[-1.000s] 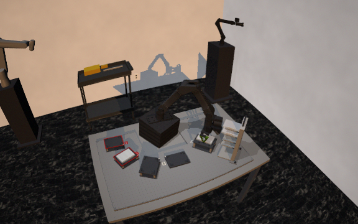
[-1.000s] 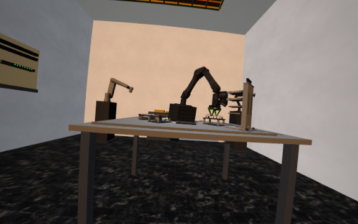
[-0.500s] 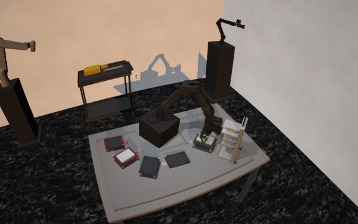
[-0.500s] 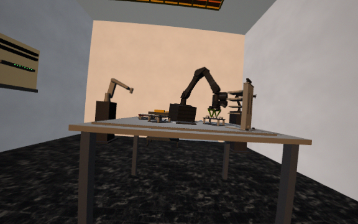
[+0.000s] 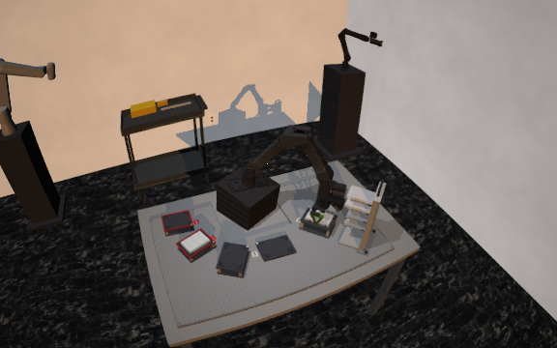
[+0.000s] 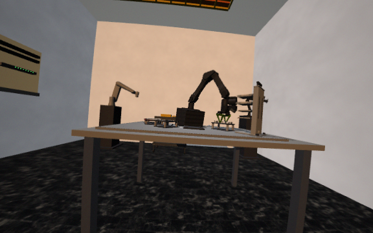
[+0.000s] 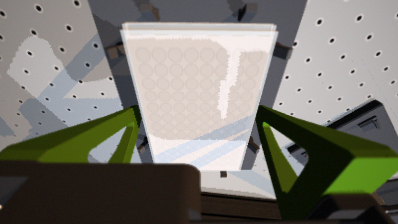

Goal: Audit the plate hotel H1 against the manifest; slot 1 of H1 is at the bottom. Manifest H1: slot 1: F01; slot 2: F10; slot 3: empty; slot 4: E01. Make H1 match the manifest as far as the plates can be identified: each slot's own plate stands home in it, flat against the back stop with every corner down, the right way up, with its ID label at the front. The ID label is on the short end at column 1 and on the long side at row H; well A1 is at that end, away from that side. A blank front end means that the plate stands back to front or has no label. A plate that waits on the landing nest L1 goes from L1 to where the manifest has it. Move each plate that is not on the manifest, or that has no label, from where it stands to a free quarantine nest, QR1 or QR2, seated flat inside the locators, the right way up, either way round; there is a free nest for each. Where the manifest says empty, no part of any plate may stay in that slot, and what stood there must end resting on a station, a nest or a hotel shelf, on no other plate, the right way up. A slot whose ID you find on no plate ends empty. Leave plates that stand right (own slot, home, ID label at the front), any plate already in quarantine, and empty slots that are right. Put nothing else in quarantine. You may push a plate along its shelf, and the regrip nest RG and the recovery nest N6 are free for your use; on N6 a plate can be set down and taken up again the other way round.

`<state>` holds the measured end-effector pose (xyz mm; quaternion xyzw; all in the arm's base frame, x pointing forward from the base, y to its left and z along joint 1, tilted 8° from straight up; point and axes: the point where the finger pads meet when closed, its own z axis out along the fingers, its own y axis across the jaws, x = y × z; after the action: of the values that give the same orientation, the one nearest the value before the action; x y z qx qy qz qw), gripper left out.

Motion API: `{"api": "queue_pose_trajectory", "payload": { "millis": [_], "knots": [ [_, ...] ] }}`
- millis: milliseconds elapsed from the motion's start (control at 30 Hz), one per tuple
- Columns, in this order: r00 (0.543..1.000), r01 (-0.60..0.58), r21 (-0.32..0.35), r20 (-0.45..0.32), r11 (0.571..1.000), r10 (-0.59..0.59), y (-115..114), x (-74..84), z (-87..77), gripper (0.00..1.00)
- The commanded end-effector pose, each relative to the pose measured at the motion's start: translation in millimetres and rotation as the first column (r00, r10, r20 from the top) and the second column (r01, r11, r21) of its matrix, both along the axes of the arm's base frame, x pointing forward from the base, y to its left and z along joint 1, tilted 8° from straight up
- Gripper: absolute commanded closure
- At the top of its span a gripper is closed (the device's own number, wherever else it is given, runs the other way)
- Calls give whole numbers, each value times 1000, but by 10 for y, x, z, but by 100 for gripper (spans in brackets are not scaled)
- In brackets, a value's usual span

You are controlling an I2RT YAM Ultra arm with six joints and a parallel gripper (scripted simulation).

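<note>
On the grey perforated table point(image 5: 278, 295), right of the arm's dark block pedestal point(image 5: 240, 213), the dark jointed arm point(image 5: 303, 150) reaches down over a dark raised nest point(image 5: 328, 230) just beside the tan-and-white plate hotel rack point(image 5: 369, 227). A pale translucent well plate point(image 7: 197, 90) lies on that nest, seen from the wrist view straight below the green-fingered gripper point(image 7: 197, 142). Green fingers are spread wide, one on each long side of the plate, with no visible gap to the plate on either side; the plate is pinched. No label readable on the plate from the wrist view. In the exterior view the gripper point(image 6: 223, 117) hangs low over the same nest, finger tips about at plate height.

Hotel shelves look white and thin from the top view; whether plates sit in them cannot be told.

Left part of the table: a red-rimmed nest with dark top point(image 5: 177, 221), and near it a second red-rimmed nest carrying a white plate point(image 5: 195, 243). Between those and the hotel: two dark square nests point(image 5: 232, 258) point(image 5: 276, 246), apart from each other.

Off the table: black two-shelf cart point(image 5: 129, 145) with a yellow box point(image 5: 143, 108) on top.
</note>
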<state>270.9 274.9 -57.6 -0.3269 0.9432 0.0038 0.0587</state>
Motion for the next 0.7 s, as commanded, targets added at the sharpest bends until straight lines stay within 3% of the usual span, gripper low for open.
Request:
{"api": "queue_pose_trajectory", "payload": {
  "millis": [0, 333, 667],
  "knots": [
    [1000, -1, 20, 19, 1000, 1, 47, 44, 46, 0],
    [1000, -1, 20, 19, 1000, 1, 47, 44, 46, 0],
    [1000, -1, 20, 19, 1000, 1, 26, 3, 377, 0]
  ]
}}
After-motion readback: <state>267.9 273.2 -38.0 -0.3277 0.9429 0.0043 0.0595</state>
